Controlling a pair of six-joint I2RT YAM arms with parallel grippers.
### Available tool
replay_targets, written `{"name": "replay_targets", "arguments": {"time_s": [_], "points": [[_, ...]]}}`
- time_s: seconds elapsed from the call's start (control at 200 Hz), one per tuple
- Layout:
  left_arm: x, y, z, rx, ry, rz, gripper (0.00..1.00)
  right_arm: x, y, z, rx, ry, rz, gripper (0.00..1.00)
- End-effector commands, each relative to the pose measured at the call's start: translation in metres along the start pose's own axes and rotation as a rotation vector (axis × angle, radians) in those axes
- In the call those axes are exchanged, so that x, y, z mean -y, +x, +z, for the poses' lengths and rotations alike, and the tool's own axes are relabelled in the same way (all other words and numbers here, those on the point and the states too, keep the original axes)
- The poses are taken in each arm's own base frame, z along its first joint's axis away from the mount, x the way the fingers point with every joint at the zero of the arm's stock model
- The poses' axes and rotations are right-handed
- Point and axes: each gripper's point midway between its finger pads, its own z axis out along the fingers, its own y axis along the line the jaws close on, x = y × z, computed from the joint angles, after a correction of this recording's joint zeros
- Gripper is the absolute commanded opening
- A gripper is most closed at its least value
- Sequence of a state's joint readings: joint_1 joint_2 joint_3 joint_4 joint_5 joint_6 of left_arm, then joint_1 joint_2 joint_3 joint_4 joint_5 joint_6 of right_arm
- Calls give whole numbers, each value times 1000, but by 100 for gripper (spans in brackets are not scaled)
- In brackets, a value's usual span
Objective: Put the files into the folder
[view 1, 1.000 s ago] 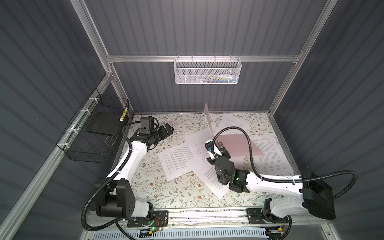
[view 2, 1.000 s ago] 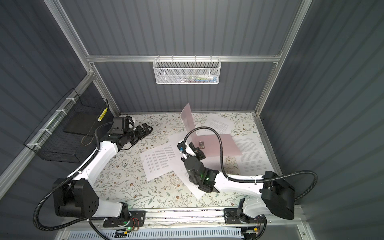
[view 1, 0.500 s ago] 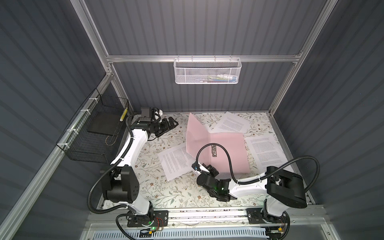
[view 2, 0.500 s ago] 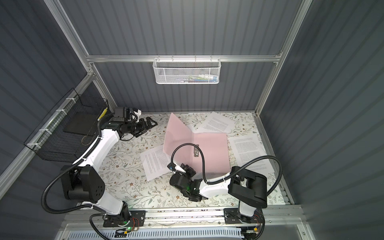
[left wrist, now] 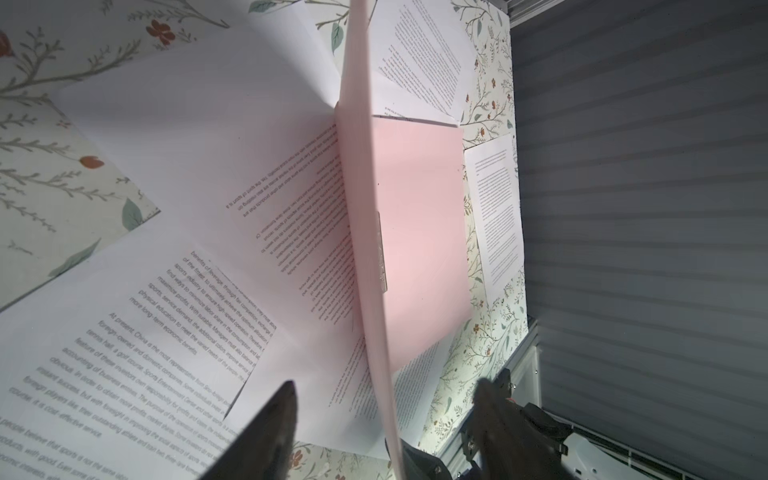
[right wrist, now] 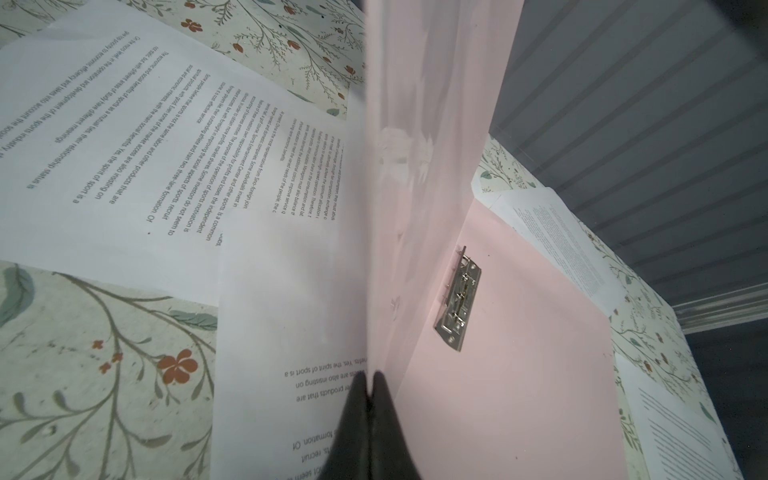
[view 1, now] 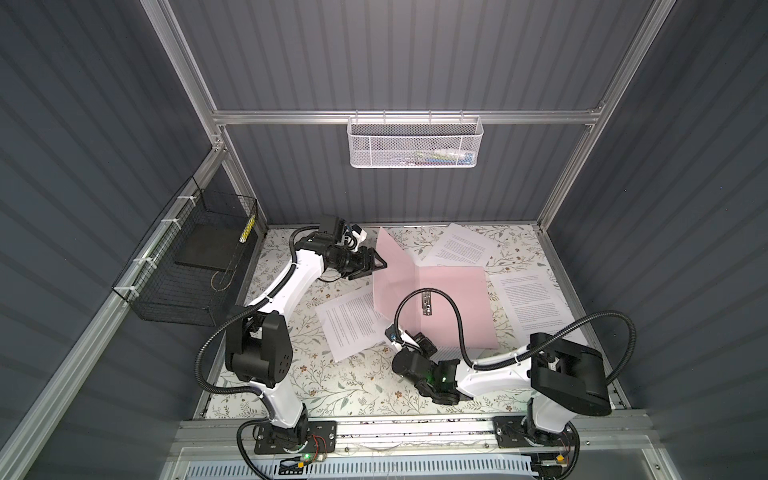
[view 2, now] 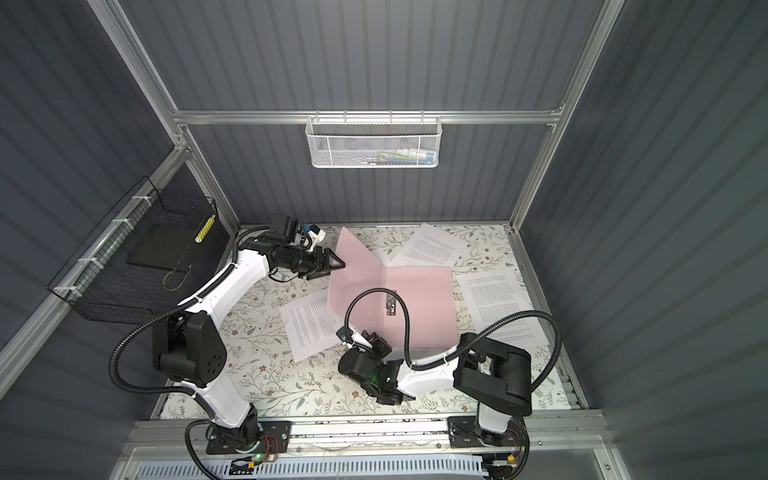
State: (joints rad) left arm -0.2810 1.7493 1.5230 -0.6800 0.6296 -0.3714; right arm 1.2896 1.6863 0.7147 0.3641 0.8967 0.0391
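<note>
bench [view 1: 332, 382] stock, near rail to back wall.

1. right gripper [right wrist: 368, 380]: jaws pressed together on the near end of the cover [view 1: 390, 282], holding it upright. nothing else in its grip.
2. folder [view 1: 453, 303]: open at mid-bench, back leaf flat, cover standing on edge from the spine. long axis runs near to far. clip [view 1: 427, 304] on the flat leaf just beside the spine, bare.
3. files: none inside yet. left sheets [view 1: 349, 324] overlap on the bench, touching the folder, behind the cover on the left arm's side. right sheet [view 1: 528, 303] lies just beside the flat leaf's outer edge, on the right arm's side.
4. left gripper [left wrist: 386, 386]: at the cover's free edge, jaws apart, one finger on each side of it. no grip shows.
5. far sheet [view 1: 461, 247]: past the folder's far edge.

note: the cover sits edge-on straight ahead of the left gripper, between its fingers. it likely need only close to take over the hold. that would free the right arm, the nearer one to the right sheet.
</note>
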Motion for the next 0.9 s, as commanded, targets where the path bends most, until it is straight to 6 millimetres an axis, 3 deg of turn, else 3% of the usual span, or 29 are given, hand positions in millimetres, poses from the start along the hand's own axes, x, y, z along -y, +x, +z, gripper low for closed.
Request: {"name": "replay_targets", "arguments": {"time_s": [0.0,0.085,0.125,0.145,0.235,0.335,0.47,0.61,0.715,0.79,0.896], "points": [[-3,2,9,-40,19,-46,39,0,-4,-1,2,8,22,0],[0,0,19,-51,75,-88,12,4,-7,-3,8,16,31,0],[1,-1,23,-53,96,-108,0,6,-8,-4,11,20,38,9],[2,-1,25,-54,102,-118,0,7,-9,-5,14,21,43,15],[2,-7,23,-17,96,-124,0,10,-19,-12,18,-10,63,52],[6,-13,6,34,41,-88,0,18,-33,-20,7,-112,156,98],[-7,-3,-16,8,-112,-63,0,33,-56,-42,9,-321,306,99],[-14,8,-46,40,-122,-86,0,60,-68,-60,34,-367,362,99],[-15,7,-81,118,-65,-135,0,84,-53,-46,-59,-320,413,99],[-8,5,-101,160,9,-156,0,90,-42,-34,-104,-329,455,99],[-32,18,-112,134,-166,-115,0,85,-28,-11,-176,-337,491,99]]}}
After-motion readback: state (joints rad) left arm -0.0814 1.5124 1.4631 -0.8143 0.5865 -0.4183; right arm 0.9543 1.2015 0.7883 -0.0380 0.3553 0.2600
